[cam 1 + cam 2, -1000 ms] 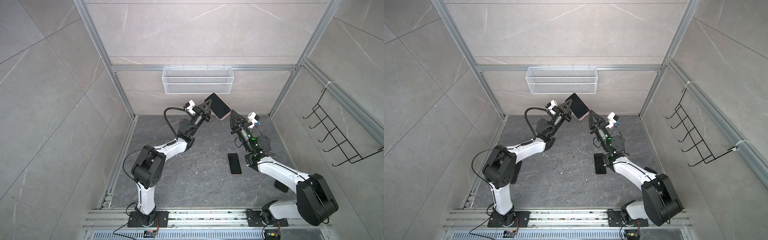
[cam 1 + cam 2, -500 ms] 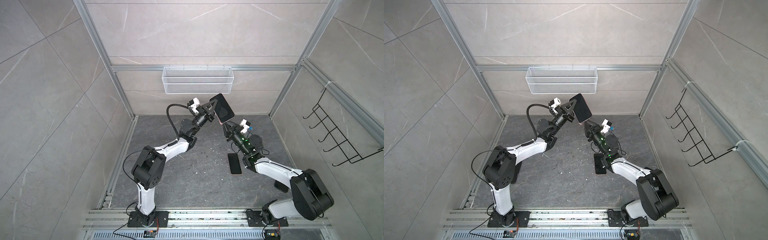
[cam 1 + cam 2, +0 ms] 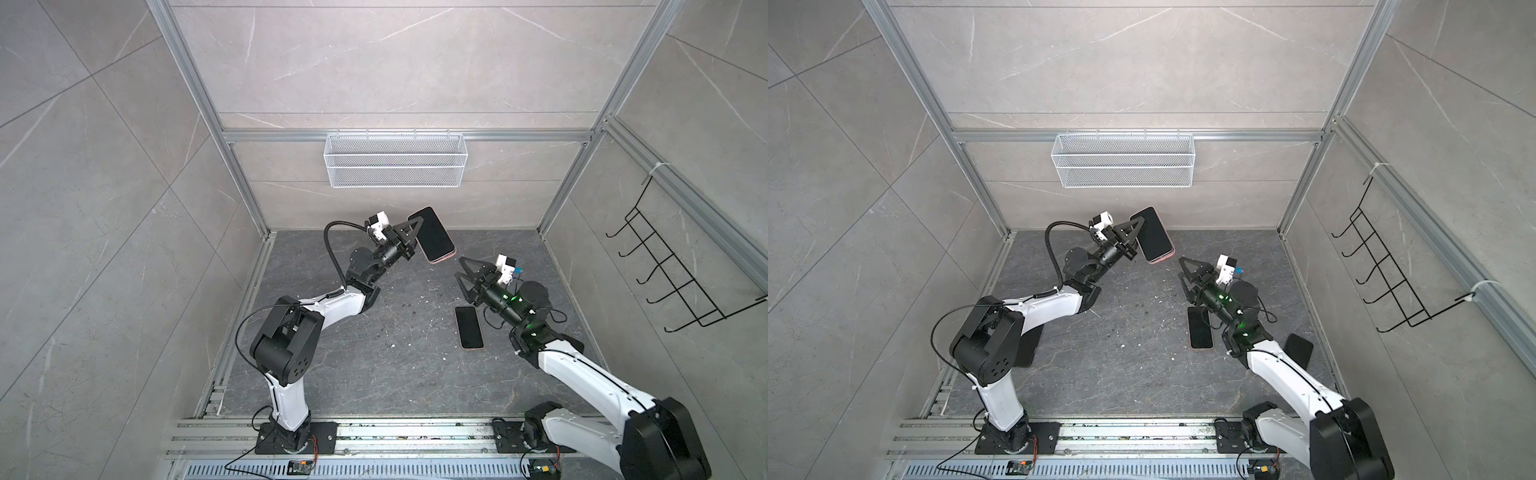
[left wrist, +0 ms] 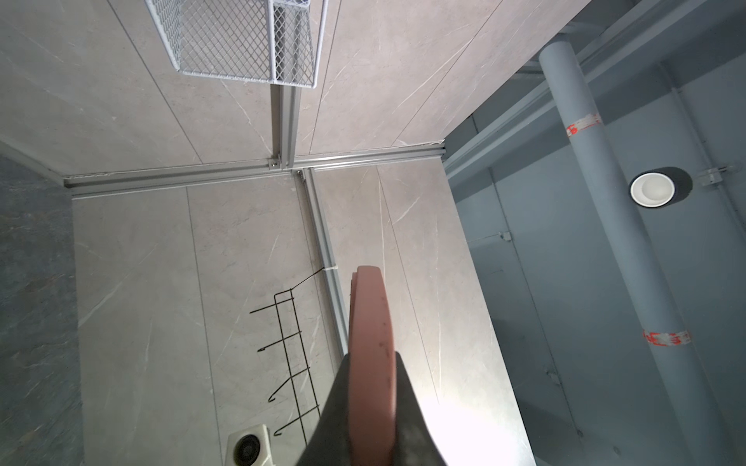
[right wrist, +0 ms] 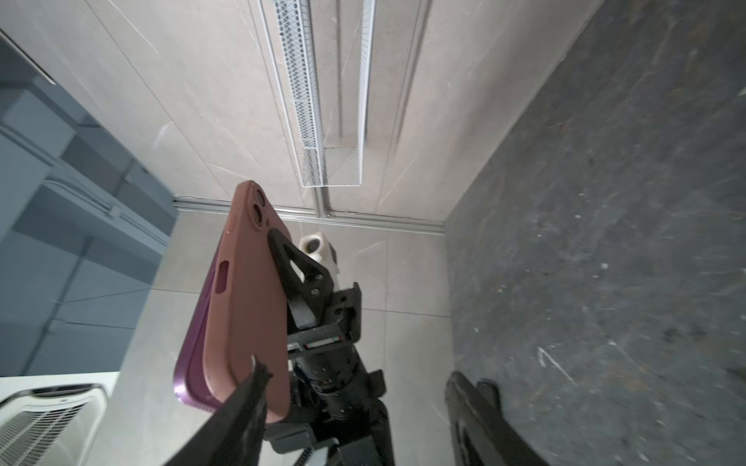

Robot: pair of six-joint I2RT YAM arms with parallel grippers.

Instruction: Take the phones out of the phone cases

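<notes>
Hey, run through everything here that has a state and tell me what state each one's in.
left gripper: shut on the cased phone
right gripper: fingers open, empty
cased phone: partly out of its pink case, tilted, held off the floor
second phone: flat on the floor, screen up
wire basket: looks empty
hook rack: nothing hanging
</notes>
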